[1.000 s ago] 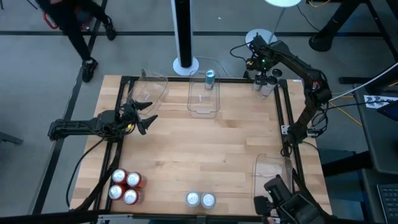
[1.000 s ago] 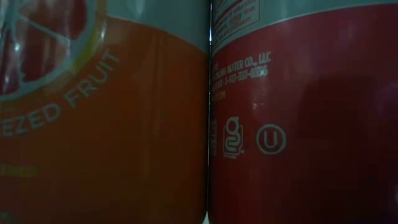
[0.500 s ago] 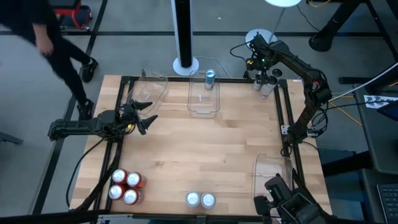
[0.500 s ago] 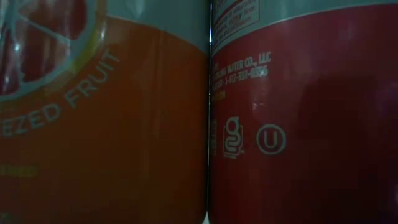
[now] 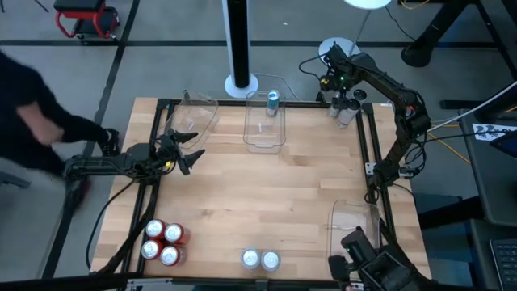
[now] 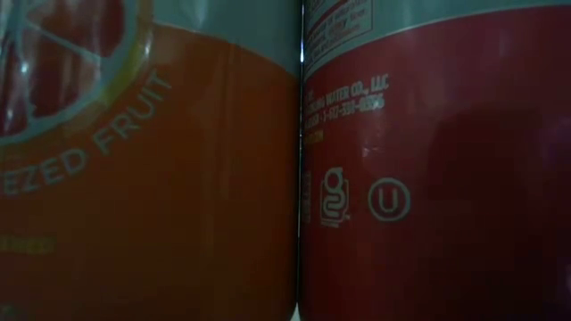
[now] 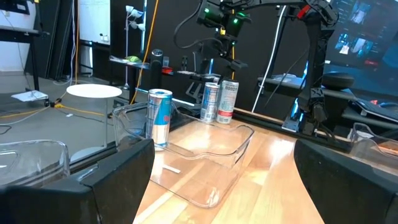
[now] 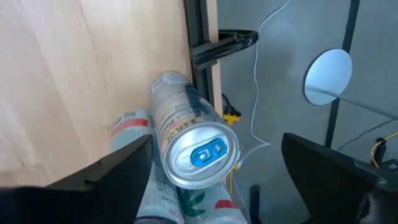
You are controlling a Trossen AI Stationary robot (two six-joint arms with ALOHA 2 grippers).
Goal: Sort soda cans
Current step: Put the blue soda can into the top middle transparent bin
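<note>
The wooden surface [image 5: 258, 194] carries all cans, and the centre clear bin [image 5: 266, 123] at its far edge serves as the landmark.

Right gripper [image 5: 346, 103]: positioned to the right of the centre clear bin, at the far right corner of the surface, directly above three cans [image 5: 347, 109] standing together. In the right wrist view the jaws stand wide on either side of the silver top of the nearest can [image 8: 198, 151]. The fingers [image 8: 121, 168] do not touch the can wall.

Left gripper [image 5: 187, 151]: positioned to the left of the centre clear bin and slightly nearer the front, beside the left clear bin [image 5: 194, 115]. The jaws stand wide and hold nothing.

Can locations:
- One blue-and-silver can [image 5: 273, 100] stands upright inside the centre clear bin, at its far end.
- Four red cans [image 5: 162, 242] stand in a tight cluster at the front left corner, well apart from the bin.
- Two silver-topped cans [image 5: 260, 259] stand side by side at the front edge, straight in front of the bin. They fill the low view.

A third clear bin [image 5: 354, 222] lies at the front right. A person [image 5: 36, 121] in dark clothing is beside the surface's left edge.
</note>
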